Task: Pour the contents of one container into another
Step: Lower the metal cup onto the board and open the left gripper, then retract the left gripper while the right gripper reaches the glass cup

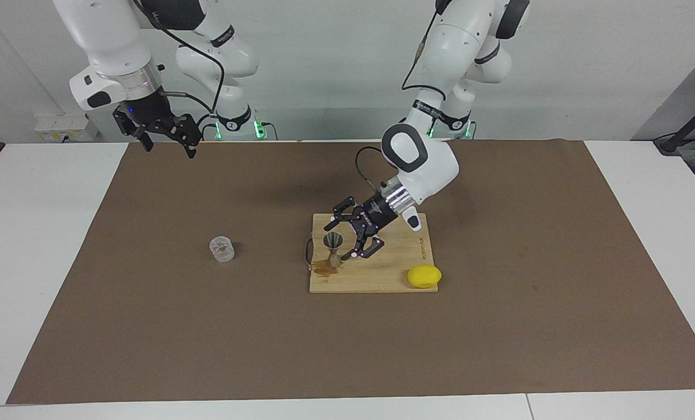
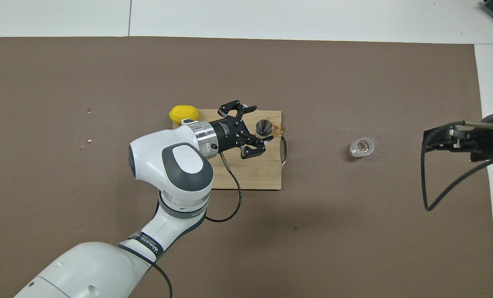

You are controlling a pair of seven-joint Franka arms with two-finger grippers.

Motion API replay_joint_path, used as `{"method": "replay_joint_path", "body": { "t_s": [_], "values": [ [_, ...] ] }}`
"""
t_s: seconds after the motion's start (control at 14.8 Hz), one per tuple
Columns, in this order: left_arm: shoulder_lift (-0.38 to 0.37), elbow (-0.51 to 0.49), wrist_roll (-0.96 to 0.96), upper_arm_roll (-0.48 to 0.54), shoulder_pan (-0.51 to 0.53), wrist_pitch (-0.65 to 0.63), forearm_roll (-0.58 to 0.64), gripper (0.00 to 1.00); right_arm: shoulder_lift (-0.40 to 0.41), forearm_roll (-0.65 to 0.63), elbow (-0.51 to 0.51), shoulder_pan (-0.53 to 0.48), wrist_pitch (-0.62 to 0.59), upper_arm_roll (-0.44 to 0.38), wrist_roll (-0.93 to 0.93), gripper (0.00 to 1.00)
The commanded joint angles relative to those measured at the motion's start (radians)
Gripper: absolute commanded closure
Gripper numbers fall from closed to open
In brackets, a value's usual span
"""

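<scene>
Wooden board [image 1: 382,274] lies mid-tabletop; the steel jigger [image 1: 333,248] stands upright on it by a brown spill, mouth up. Left gripper [image 1: 343,238] flanks it, fingers spread, not touching. Clear tumbler [image 1: 221,249] stands upright toward the right arm's end. Right gripper [image 1: 167,143] waits aloft, fingers spread.

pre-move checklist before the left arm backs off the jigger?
1. Left pincer open, fingers apart beside the jigger: ok.
2. Jigger upright on the cutting board, standing free: ok.
3. Board dry: not ok, brown spill at the jigger's foot.
4. Glass tumbler upright on the mat, toward the right arm's end: ok.
5. Right pincer open, waiting raised over the mat's edge: ok.
6. Liquid in the jigger: cannot tell.
</scene>
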Motion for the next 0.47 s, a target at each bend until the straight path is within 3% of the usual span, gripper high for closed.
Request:
{"method": "replay_joint_path", "body": {
  "t_s": [0.0, 0.2, 0.41],
  "values": [
    [-0.102, -0.041, -0.012, 0.008, 0.009, -0.032, 0.020, 0.00, -0.022, 0.014, -0.034, -0.012, 0.024, 0.003, 0.081, 0.00],
    [-0.160, -0.049, -0.032, 0.011, 0.082, -0.106, 0.081, 0.00, -0.010, 0.014, -0.035, -0.012, 0.058, 0.003, 0.222, 0.00],
    [-0.218, -0.049, -0.052, 0.014, 0.163, -0.120, 0.353, 0.00, 0.024, 0.020, -0.037, -0.021, 0.107, 0.003, 0.397, 0.00]
  ]
}}
